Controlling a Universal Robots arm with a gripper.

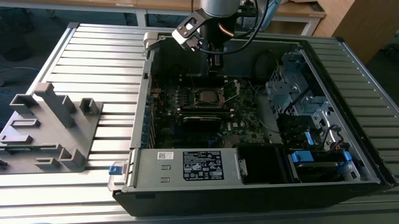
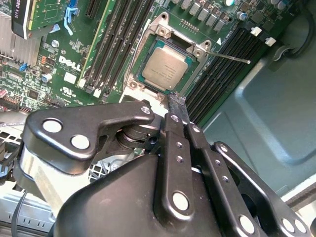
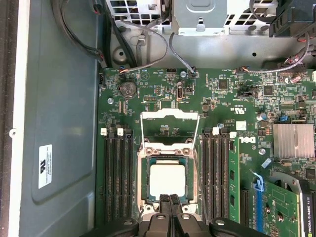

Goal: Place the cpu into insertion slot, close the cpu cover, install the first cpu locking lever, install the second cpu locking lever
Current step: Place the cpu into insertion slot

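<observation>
I found the cpu point(image 3: 168, 180) seated in the slot point(image 3: 145, 178), silver face up. The cover point(image 3: 170, 114) stood flipped open, on one side of the slot. The gripper was clenched, fingers pressed together with nothing between them, and its tips hovered above the slot. In the exterior view the arm reached down into the open case point(image 1: 249, 198).

Silver-grey cpu point(image 3: 168, 180), green motherboard point(image 3: 222, 101), black gripper point(image 3: 170, 199)
</observation>
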